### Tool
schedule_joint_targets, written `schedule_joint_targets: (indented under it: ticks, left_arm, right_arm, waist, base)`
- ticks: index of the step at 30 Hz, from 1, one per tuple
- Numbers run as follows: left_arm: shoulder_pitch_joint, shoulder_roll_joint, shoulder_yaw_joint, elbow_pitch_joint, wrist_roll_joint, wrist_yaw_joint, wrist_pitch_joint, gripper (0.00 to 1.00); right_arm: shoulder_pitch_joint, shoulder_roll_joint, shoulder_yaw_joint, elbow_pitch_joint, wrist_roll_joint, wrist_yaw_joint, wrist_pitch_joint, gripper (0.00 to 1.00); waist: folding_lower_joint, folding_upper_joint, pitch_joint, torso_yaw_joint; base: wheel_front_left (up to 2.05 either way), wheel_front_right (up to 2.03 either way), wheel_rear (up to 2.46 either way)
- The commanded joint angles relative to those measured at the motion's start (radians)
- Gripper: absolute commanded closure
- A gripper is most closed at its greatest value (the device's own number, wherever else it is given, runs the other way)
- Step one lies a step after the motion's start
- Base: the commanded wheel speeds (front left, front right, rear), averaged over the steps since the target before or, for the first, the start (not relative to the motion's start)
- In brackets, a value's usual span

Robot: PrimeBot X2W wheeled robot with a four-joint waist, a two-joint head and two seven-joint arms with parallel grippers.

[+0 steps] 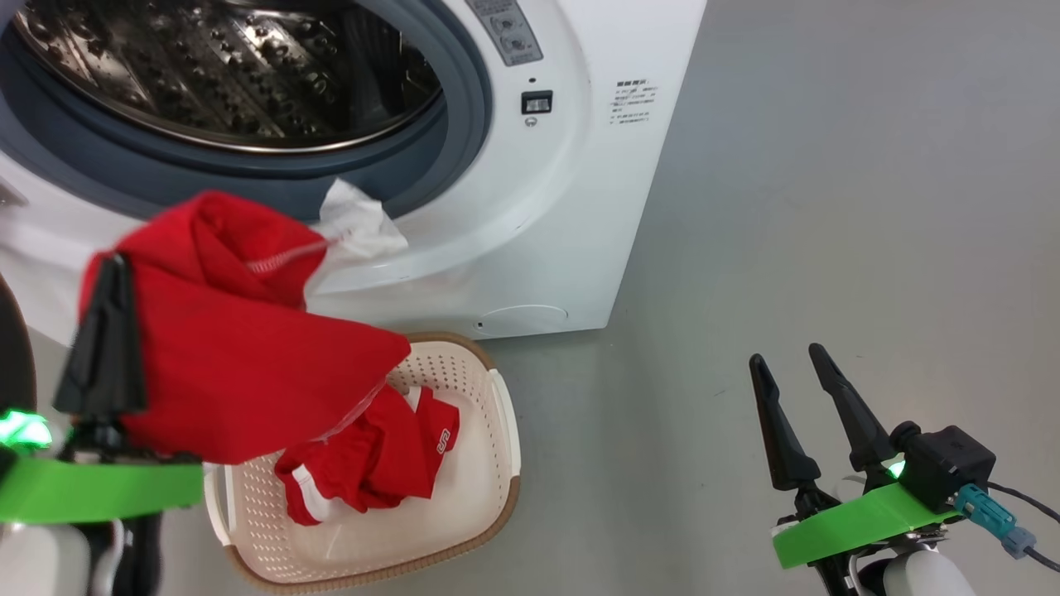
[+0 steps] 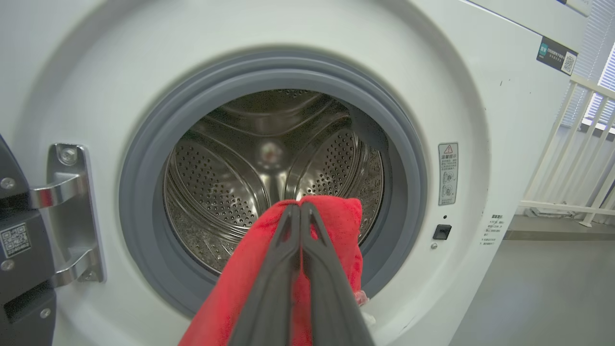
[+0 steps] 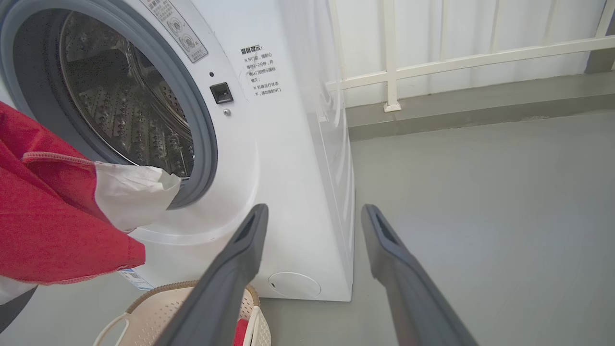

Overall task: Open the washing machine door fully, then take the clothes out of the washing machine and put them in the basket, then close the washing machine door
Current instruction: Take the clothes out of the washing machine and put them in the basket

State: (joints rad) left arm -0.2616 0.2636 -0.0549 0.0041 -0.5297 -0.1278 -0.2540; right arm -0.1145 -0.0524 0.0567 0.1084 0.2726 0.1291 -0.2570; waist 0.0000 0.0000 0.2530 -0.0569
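Because the left end effector [image 1: 114, 269] is pressed together on a fold of the red garment [image 1: 248, 364], the cloth hangs bunched from its fingers. It is outside the washing machine [image 1: 580, 207], in front of the drum [image 1: 232, 74] mouth and above the far-left part of the basket [image 1: 464, 364]. That placement looks meant for a drop beside the second red garment [image 1: 373, 463] already lying there. The white trim [image 1: 356, 223] trails toward the grey gasket [image 1: 464, 124]; whether it brushes the lip cannot be told.

The right end effector [image 1: 787, 356] is spread and carries nothing. It hovers well apart over the bare floor [image 1: 828, 207], out of the way. The door [image 2: 19, 250] is swung aside on its hinge [image 2: 67, 216]. The basket sits just in front of the machine's base, with room left inside.
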Motion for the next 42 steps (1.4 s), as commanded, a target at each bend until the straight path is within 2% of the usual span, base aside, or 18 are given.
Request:
schedule_joint_targets:
  ticks: [1,8,17,22,31,42]
  left_arm:
    - [0.013,0.025,0.026,-0.024,0.003,-0.003,-0.008,1.0]
    - [0.035,0.017,-0.067,0.058,-0.016,-0.003,-0.008,1.0]
    - [-0.038,0.014,-0.177,0.321,-0.065,-0.003,-0.008,1.0]
    - [-0.106,0.026,-0.214,0.444,-0.082,-0.003,-0.008,1.0]
    - [-0.21,0.063,-0.292,0.585,-0.105,-0.003,-0.008,1.0]
    - [-0.357,0.112,-0.429,0.772,-0.163,-0.003,-0.008,1.0]
  right_arm:
    - [0.005,0.002,0.026,-0.025,-0.015,0.002,-0.005,0.0]
    - [-0.012,0.002,0.036,-0.027,-0.013,0.002,-0.005,0.0]
    - [-0.045,0.002,0.049,-0.04,-0.006,0.002,-0.005,0.0]
    - [-0.066,0.002,0.056,-0.05,0.002,0.002,-0.005,0.0]
    - [-0.107,0.002,0.075,-0.072,0.019,0.002,-0.005,0.0]
    - [-0.164,0.002,0.109,-0.103,0.051,0.002,-0.005,0.0]
  waist:
    - [0.0,0.0,0.007,0.005]
    - [0.0,0.0,0.033,0.008]
    - [0.0,0.0,0.108,-0.006]
    - [0.0,0.0,0.162,-0.024]
    - [0.0,0.0,0.275,-0.07]
    - [0.0,0.0,0.407,-0.123]
  base:
    - [0.0,0.0,0.0]
    - [0.0,0.0,0.0]
    - [0.0,0.0,0.0]
    - [0.0,0.0,0.0]
    - [0.0,0.0,0.0]
    - [0.0,0.0,0.0]
